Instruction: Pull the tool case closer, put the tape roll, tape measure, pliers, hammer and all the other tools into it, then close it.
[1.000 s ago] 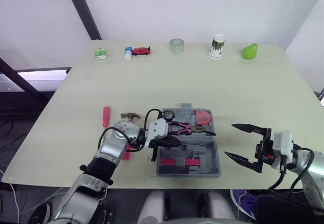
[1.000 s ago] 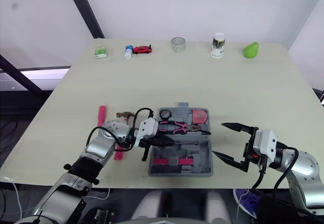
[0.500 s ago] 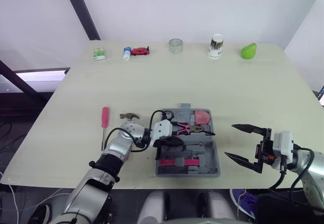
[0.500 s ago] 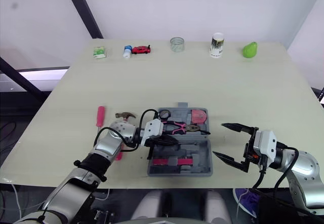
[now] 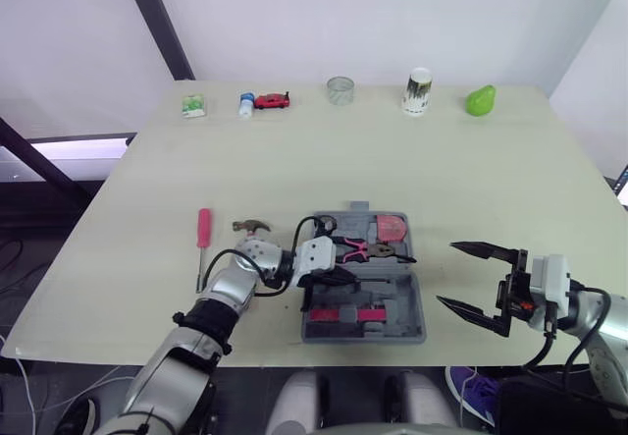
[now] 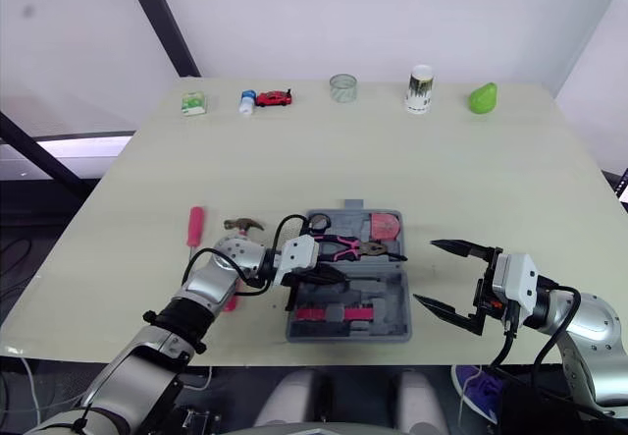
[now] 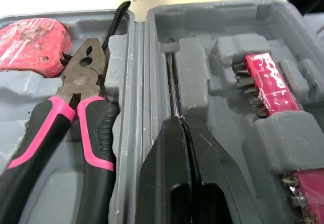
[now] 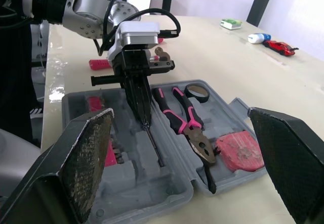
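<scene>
Here, the left gripper [image 7: 179,123] was down in the near half of the open grey case [image 5: 408,307], which sat by the near edge of the table [image 5: 491,190]. Its fingers were pressed together on a thin metal rod [image 7: 172,85] lying along a groove in the tray, close to a pink block of bits [image 7: 260,85]. The far half of the case held the pliers [image 5: 368,249], a red tape measure [image 5: 392,227] to their right and a black tape roll [image 5: 325,224] at the far-left corner. The hammer [image 5: 253,226] lay on the table just left of the case, a pink screwdriver [image 5: 204,229] farther left. The right gripper [image 5: 447,274] hung right of the case, fingers spread wide and empty.
</scene>
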Motion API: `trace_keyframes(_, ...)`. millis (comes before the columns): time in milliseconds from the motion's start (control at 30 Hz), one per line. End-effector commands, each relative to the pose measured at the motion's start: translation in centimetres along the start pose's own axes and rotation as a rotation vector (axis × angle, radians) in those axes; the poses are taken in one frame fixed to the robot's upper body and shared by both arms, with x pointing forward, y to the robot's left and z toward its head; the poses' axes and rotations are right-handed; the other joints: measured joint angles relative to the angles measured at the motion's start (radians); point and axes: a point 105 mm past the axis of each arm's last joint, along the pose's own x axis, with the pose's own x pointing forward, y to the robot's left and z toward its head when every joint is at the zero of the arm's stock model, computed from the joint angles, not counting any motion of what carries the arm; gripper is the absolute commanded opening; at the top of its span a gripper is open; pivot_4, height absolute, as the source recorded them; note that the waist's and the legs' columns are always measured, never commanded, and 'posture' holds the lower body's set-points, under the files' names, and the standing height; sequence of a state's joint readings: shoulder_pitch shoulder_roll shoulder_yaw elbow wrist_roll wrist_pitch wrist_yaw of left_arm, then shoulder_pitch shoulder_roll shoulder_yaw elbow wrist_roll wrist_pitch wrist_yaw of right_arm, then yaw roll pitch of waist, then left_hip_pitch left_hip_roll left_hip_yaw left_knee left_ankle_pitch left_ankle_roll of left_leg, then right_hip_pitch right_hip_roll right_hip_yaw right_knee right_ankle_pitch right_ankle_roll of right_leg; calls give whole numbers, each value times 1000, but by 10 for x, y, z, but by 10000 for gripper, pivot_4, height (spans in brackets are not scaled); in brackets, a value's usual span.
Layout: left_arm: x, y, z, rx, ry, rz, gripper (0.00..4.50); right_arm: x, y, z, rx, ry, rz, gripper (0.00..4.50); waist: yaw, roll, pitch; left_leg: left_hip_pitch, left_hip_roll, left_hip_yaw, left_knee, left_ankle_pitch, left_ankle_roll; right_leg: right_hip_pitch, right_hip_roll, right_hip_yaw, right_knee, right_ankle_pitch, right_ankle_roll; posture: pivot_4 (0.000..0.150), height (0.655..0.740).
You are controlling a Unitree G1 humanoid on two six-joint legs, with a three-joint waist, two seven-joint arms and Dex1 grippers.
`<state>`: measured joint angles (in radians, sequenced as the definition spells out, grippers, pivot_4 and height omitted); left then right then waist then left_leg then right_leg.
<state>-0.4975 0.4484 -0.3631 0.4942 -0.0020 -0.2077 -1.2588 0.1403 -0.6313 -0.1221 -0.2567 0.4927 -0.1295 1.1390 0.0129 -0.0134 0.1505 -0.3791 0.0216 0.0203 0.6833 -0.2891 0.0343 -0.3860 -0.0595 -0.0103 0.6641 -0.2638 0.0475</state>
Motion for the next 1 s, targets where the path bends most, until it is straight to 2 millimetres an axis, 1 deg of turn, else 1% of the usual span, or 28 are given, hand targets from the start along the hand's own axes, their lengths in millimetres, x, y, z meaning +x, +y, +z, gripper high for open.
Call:
trace_keyframes(33, -1, -16, -34, -88, 136, -33, 435, -2, -3, 8, -33, -12, -4, 45000, 0, 1, -1, 0, 0, 0, 0, 0, 0, 0, 0, 0, 0, 0, 0, 1500, 7400)
trace_keyframes(100, -1, -14, -33, -113, 127, -17, 435, -3, -4, 8, -33, -11, -3, 45000, 0, 1, -1, 1, 0, 0, 0, 0, 0, 1, 0, 0, 0, 0, 0, 1500, 7400)
trace_keyframes(167, -2, -14, -36, -137, 147, -12, 435, -2, -3, 8, -33, -11, 0, 45000, 0, 1, -2, 1, 0, 0, 0, 0, 0, 1, 0, 0, 0, 0, 0, 1500, 7400)
trace_keyframes(233, -3, -15, -37, -132, 156, -20, 435, -1, -3, 8, -32, -11, 2, 45000, 0, 1, -2, 1, 0, 0, 0, 0, 0, 1, 0, 0, 0, 0, 0, 1500, 7400)
trace_keyframes(333, -2, -14, -32, -137, 131, -6, 435, -1, -3, 7, -32, -11, 5, 45000, -1, 2, -3, 1, 0, 0, 0, 0, 0, 1, 0, 0, 0, 0, 0, 1500, 7400)
trace_keyframes(400, -1, -11, -22, -139, 76, -1, 435, -2, -3, 7, -31, -10, 4, 45000, -1, 3, -4, 1, 0, 0, 0, 0, 0, 1, 1, 0, 0, 0, 0, 1500, 7400)
trace_keyframes(500, -5, -3, -17, -120, 62, 47, 435, -2, -3, 6, -29, -10, 4, 45000, -1, 3, -4, 1, 1, 0, 0, 0, 0, 1, 1, 0, 0, 0, 0, 1500, 7400)
trace_keyframes(533, -7, 0, -11, -113, 32, 61, 435, -2, -2, 6, -28, -10, 4, 45000, 0, 3, -4, 1, 1, 0, 0, 0, 0, 1, 1, 0, 0, 0, 0, 1500, 7400)
trace_keyframes(600, -12, 8, 9, -119, -77, 103, 435, -2, -3, 6, -27, -13, 1, 45000, -3, 3, -3, 1, 1, 0, 0, 0, 0, 1, 1, 0, 0, 0, 0, 1500, 7400)
trace_keyframes(667, -20, 15, 26, -131, -170, 139, 435, -2, -4, 5, -23, -15, -7, 45000, -2, 2, -2, 0, 1, 0, 0, 0, 0, 0, 1, 0, 0, 0, 0, 1500, 7400)
trace_keyframes(733, -28, 17, 36, -161, -215, 158, 435, -2, -5, 4, -16, -20, -19, 45000, 0, 2, -1, -1, 2, -1, 0, 0, 0, -1, 0, 0, 0, 0, 0, 1500, 7400)
trace_keyframes(833, -46, 22, 51, -157, -280, 224, 435, -4, -8, 3, 9, -39, -61, 45000, 1, 1, -1, -2, 2, -1, 0, 0, 0, -1, 0, -1, -1, 0, 0, 1500, 7400)
trace_keyframes(900, -68, 19, 64, -161, -404, 292, 435, -8, -13, -3, 21, -21, -111, 45000, -3, 2, -1, -2, 2, -1, 0, 0, 0, -1, -1, 0, -1, 0, 0, 1500, 7400)
trace_keyframes(933, -77, 17, 64, -175, -426, 332, 435, -9, -15, -6, 26, -11, -132, 45000, -4, 2, -1, -2, 2, 0, 0, 0, 0, -1, -2, 0, -1, 0, 0, 1500, 7400)
trace_keyframes(1000, -85, 14, 56, -233, -397, 381, 435, -14, -19, -11, 36, 3, -177, 45000, -6, 2, -1, -2, 2, 0, -1, 0, 0, -1, -2, 0, -1, 0, 0, 1500, 7400)
